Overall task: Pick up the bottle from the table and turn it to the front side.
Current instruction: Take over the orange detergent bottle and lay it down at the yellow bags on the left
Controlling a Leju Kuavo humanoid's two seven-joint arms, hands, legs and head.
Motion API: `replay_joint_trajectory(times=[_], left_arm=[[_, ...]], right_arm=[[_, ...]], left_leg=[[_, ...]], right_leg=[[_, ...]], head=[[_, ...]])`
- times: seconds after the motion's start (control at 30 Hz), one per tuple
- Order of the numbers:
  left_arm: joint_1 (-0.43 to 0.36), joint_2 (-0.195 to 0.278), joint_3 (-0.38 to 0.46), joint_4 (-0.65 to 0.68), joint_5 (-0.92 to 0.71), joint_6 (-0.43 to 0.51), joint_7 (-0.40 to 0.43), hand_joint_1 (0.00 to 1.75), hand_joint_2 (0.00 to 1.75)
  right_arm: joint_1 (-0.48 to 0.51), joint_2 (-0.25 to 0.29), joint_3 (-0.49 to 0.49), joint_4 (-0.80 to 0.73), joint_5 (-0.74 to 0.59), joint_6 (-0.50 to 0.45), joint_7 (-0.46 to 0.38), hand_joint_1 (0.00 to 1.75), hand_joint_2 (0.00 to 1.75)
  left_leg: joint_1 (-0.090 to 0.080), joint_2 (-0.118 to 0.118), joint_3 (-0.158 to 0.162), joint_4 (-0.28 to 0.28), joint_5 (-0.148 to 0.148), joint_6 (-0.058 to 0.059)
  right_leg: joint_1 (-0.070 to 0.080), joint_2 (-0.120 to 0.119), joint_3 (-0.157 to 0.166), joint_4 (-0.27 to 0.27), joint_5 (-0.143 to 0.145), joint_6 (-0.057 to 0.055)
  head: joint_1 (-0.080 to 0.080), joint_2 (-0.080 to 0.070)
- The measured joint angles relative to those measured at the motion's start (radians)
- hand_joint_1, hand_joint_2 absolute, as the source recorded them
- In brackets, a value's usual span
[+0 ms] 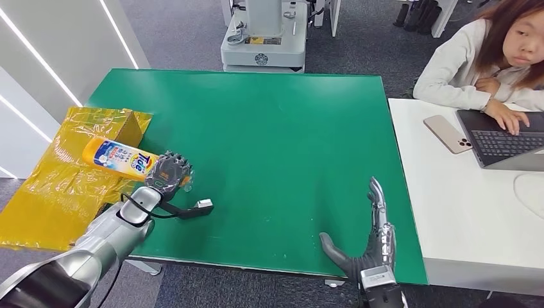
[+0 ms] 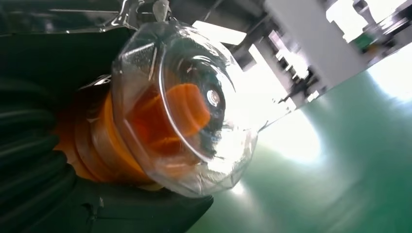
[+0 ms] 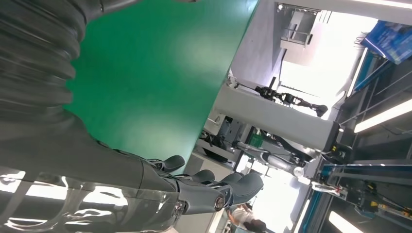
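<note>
A yellow Tide bottle (image 1: pixel 120 157) lies on its side in the air at the green table's (image 1: pixel 269 135) left edge, its label facing up. My left hand (image 1: pixel 168 172) grips it near the cap end. In the left wrist view the bottle's clear cap (image 2: pixel 187 104) with the orange spout inside sits right against my left hand (image 2: pixel 34 150). My right hand (image 1: pixel 372 240) is open above the table's near right edge, fingers stretched forward and thumb out. The right wrist view has my right hand (image 3: pixel 194 189) with straight fingers over the green surface.
A box wrapped in yellow plastic (image 1: pixel 70 173) lies on the table's left side under the bottle. A white desk (image 1: pixel 462 212) on the right carries a laptop (image 1: pixel 503 138) and a phone (image 1: pixel 447 133), where a person (image 1: pixel 487 58) sits. A grey machine base (image 1: pixel 263 45) stands beyond the table.
</note>
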Motion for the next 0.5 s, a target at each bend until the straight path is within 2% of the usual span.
replay_joint_trajectory(times=[0.2, 0.5], left_arm=[[0.004, -0.023, 0.097, 0.048, 0.019, -0.008, 0.002, 1.75, 1.75], [0.005, -0.038, 0.135, 0.074, 0.022, -0.009, 0.009, 1.75, 1.75]], right_arm=[[-0.004, 0.009, -0.010, 0.000, 0.001, 0.012, 0.005, 0.00, 1.75], [-0.007, 0.013, -0.015, 0.000, 0.002, 0.013, 0.008, 0.00, 1.75]], left_leg=[[0.000, 0.000, 0.000, 0.000, 0.000, 0.000], [0.000, 0.000, 0.000, 0.000, 0.000, 0.000]], right_leg=[[0.000, 0.000, 0.000, 0.000, 0.000, 0.000], [0.000, 0.000, 0.000, 0.000, 0.000, 0.000]], head=[[0.000, 0.000], [0.000, 0.000]])
